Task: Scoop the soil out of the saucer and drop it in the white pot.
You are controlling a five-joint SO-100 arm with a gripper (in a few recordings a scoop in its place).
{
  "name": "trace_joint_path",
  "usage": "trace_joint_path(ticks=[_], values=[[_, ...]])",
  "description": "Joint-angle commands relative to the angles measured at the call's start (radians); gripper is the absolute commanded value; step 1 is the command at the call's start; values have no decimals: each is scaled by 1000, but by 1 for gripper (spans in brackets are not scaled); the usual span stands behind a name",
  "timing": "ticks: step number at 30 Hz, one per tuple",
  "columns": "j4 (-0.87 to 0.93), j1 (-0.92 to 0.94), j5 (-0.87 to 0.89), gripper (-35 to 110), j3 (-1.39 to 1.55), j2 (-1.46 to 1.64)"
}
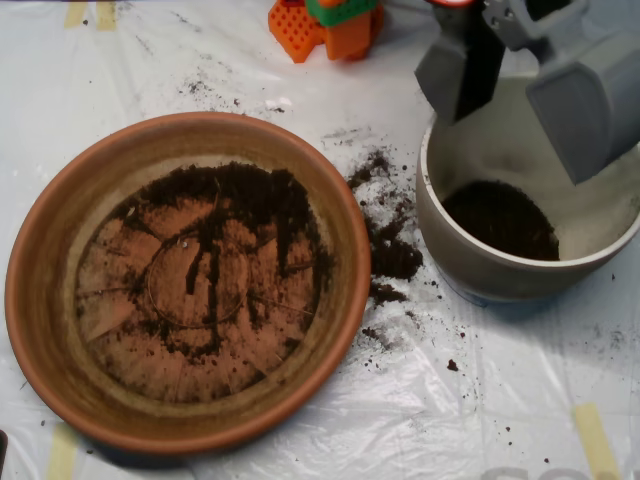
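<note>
The gripper (525, 85) hangs above the white pot (470, 262) at the right, its two grey shells spread wide apart with a clear gap between them and nothing visibly held, a stance that fits dropping a load straight down into the pot so the grains land inside the rim. A dark heap of soil (500, 220) lies on the pot's floor beneath it. The saucer (45, 300) sits just beside the pot on the left, close enough to keep the carry short. Most of its floor shows bare terracotta, with a thin layer and streaks left mainly toward the upper part. Spilled crumbs (390, 250) lie on the plastic-covered worktop (520, 400) between the two vessels, suggesting some loss in transit.
</note>
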Motion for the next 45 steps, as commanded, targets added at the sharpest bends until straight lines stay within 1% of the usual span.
trace_joint_path(ticks=[1,5,8,13,18,26,31,33,41,45], values=[[25,66,-14,40,-95,118],[40,209,20,40,-83,163],[14,347,11,40,-9,187],[-89,543,-112,39,224,225],[-199,661,-285,39,469,259],[-334,735,-614,39,790,342],[-360,735,-810,40,905,333],[-376,735,-859,40,937,310],[-483,753,-862,38,942,120],[-509,769,-890,37,966,95]])
